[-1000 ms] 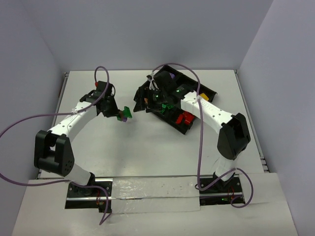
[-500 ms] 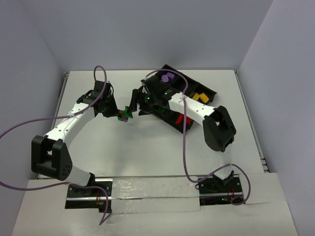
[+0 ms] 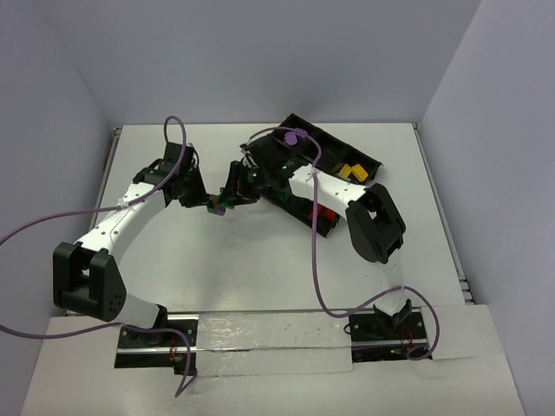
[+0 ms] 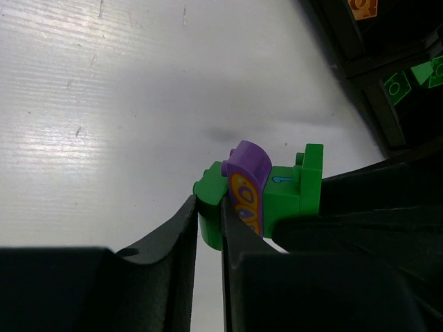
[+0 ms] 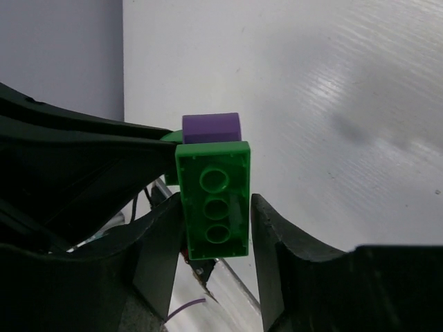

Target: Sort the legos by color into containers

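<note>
left hand (image 4: pixel 210 207) pinches legos (image 4: pixel 266 194) near tray (image 3: pixel 368 159) edge.

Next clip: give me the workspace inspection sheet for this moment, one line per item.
Surface: white tabletop, some glare.
Job's things: joined green and purple plastic bricks held above the table; black divided plastic tray holds a purple piece, yellow bricks, red bricks, green bricks.
Clutter: nothing seen.
Grippers: left gripper shut on the joined bricks; right gripper straddles their green brick, clamping unclear.
Cables: purple cables loop from both arms; one crosses the tray.
Surroundings: plain pale walls.
</note>
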Tool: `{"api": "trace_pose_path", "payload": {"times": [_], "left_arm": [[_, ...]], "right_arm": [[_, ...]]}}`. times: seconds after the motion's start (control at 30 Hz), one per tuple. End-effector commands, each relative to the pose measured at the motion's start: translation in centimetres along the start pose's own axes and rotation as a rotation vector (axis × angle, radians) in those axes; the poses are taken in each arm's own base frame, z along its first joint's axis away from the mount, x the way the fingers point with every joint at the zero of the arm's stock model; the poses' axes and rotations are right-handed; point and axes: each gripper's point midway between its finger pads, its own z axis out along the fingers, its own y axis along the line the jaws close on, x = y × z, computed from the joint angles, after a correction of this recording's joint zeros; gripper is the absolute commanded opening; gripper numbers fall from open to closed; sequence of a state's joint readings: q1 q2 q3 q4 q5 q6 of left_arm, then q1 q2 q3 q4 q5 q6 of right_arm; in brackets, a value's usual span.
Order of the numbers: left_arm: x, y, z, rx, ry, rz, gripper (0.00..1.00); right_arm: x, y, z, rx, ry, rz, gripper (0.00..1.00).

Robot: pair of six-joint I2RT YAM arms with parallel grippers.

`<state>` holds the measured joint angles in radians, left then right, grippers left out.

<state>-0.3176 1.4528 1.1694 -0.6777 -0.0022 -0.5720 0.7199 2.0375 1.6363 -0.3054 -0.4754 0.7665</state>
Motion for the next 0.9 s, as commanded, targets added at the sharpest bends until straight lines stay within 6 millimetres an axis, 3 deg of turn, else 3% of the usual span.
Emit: {"api": "trace_pose_path", "payload": {"times": [0.0, 0.13, 0.23, 0.43, 0.53, 0.87], "left_arm": [[-1.5, -1.0, -1.5, 0.05, -0.054, -0.01, 0.0], [-1.4, -0.9, -1.5, 0.045, -0.055, -0.008, 0.0], [-1.1, -0.7, -1.3, 0.038, -0.049, -0.005, 0.0], [0.2, 1.0, 0.0, -0.016, -0.029, 0.01, 0.0], [1.9, 2.5, 1.7, -0.071, 0.008, 0.003, 0.0], [3.1, 3.1, 3.6, -0.087, 0.041, -0.008, 0.0]], "right_arm": [[-0.4, 2.9, 0.4, -0.115, -0.001, -0.032, 0.46], [0.0, 3.8, 0.2, -0.172, 0.02, -0.036, 0.22], [0.1, 3.4, -0.2, -0.145, 0.012, -0.037, 0.0], [0.3, 1.6, -1.5, -0.137, -0.021, 0.049, 0.0], [0.9, 0.3, -1.4, -0.134, -0.009, 0.085, 0.0], [2.2, -1.9, -1.8, -0.072, -0.03, 0.127, 0.0]]}}
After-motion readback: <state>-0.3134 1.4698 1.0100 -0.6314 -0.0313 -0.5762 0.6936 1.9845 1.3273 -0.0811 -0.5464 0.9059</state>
